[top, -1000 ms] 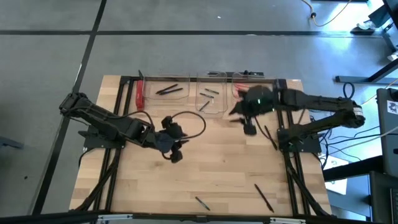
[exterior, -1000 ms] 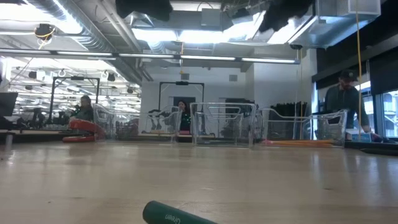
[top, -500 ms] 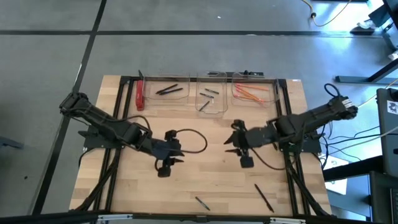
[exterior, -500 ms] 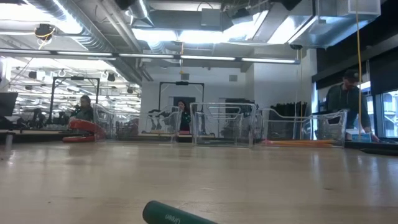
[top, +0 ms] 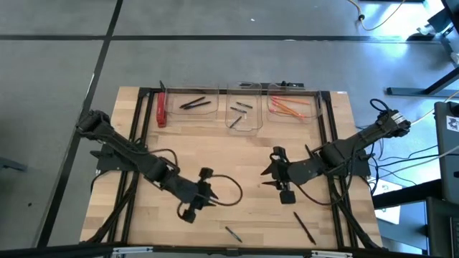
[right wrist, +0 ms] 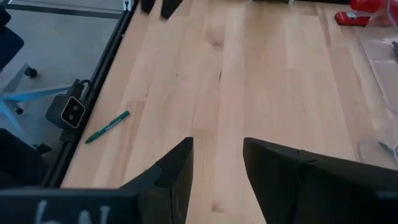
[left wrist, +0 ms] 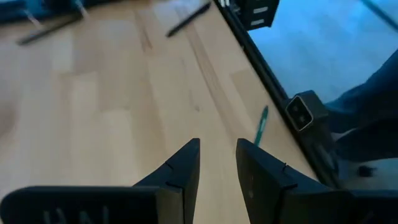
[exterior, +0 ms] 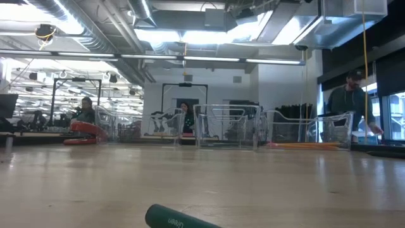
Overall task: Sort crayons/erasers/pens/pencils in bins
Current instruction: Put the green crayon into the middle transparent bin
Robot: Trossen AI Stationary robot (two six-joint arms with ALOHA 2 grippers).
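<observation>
A short green crayon (top: 233, 233) lies flat near the table's near edge; it also shows in the low view (exterior: 180, 218), the left wrist view (left wrist: 261, 124) and the right wrist view (right wrist: 107, 126). A black pen (top: 304, 228) lies at the near right. Three clear bins stand at the far edge: the left bin (top: 192, 107) holds pens, the middle bin (top: 244, 113) crayons, the right bin (top: 294, 106) orange pencils. My left gripper (top: 204, 202) is open and empty above the table, near-left of centre. My right gripper (top: 267, 174) is open and empty, right of centre.
A thick red bar (top: 161, 111) lies left of the left bin. A second pen (left wrist: 50, 31) lies on the table farther off. Black frame rails run along the table's left and right sides. People show in the room beyond the table.
My right gripper has come away from over the pencil bin toward the table's near edge and now stands right of centre. My left gripper has gone toward the near edge, toward the crayon. Nothing on the table has moved.
</observation>
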